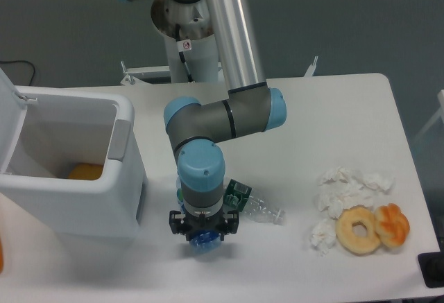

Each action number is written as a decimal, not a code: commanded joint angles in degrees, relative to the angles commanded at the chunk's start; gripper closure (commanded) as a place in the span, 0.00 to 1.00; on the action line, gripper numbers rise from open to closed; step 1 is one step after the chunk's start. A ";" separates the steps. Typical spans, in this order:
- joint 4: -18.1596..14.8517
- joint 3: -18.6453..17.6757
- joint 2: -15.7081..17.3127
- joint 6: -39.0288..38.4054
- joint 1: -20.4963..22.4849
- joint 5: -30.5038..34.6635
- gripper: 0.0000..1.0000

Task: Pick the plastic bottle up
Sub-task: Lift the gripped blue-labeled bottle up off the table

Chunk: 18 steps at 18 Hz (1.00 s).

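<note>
The plastic bottle [203, 243] shows only as a bit of translucent blue under the arm's wrist, at the front of the table. My gripper [204, 234] points straight down onto it, and its black fingers stand on either side of the blue plastic. The wrist hides most of the bottle and the fingertips, so whether the fingers are pressing on it cannot be made out.
A clear crushed bottle with a dark green label [251, 202] lies just right of the gripper. A white bin [76, 171] with its lid up stands at the left, something orange inside. Crumpled tissues [345, 191] and two doughnuts [372, 228] lie at the right.
</note>
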 joint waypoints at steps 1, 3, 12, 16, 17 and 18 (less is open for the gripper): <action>0.00 0.09 0.70 1.31 0.00 0.00 0.22; 0.00 0.70 2.98 2.99 0.44 -0.26 0.22; 0.35 7.73 8.17 12.28 2.81 -5.19 0.22; 0.26 7.38 11.34 21.79 5.44 -8.42 0.22; 0.26 7.30 12.04 21.98 6.49 -10.09 0.22; 0.18 7.04 13.44 22.07 7.20 -11.41 0.22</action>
